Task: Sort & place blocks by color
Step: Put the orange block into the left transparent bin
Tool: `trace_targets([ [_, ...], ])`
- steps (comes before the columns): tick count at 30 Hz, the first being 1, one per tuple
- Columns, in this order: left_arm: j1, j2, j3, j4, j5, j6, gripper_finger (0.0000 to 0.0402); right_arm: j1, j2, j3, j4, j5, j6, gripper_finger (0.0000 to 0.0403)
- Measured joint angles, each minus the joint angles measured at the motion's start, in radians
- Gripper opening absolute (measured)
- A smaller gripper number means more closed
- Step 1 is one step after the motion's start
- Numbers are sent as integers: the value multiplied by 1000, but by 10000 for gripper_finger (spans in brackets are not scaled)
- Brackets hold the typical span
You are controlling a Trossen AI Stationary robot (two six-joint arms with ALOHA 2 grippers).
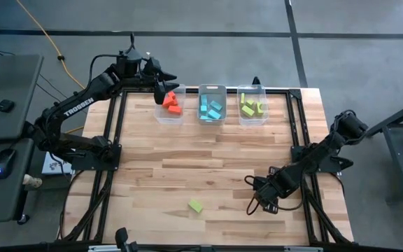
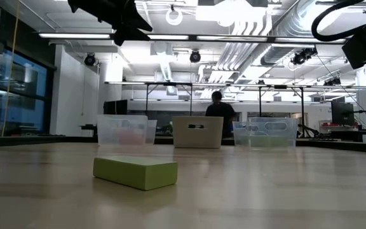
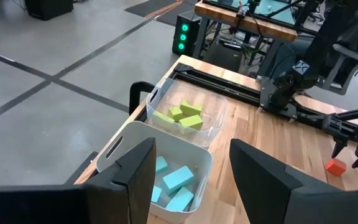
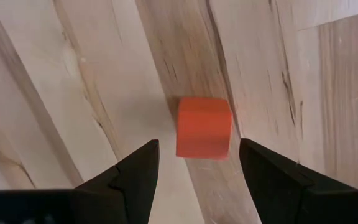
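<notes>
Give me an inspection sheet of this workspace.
Surface: wooden table, mostly bare.
Job's things: two clear bins and a grey one between them hold red-orange, light blue and yellow-green blocks; a yellow-green bar and red-orange cube lie loose.
Clutter: nothing seen.
Hands: left hand open by the bins; right hand open over the cube.
Cables: yellow cable on floor.
Surroundings: person beyond table.

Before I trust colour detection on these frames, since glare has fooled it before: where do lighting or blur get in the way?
Low view: bright ceiling lights behind leave the three bins hazy and their contents washed out, though the yellow-green block is clear. High view: even light. Right wrist view: the red-orange cube is sharp and casts a soft shadow.
</notes>
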Motion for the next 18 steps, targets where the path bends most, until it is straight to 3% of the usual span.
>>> trace_targets([
  [18, 0, 0, 0, 1, 0, 18, 181, -16, 86, 0, 36, -18, 1, 212],
])
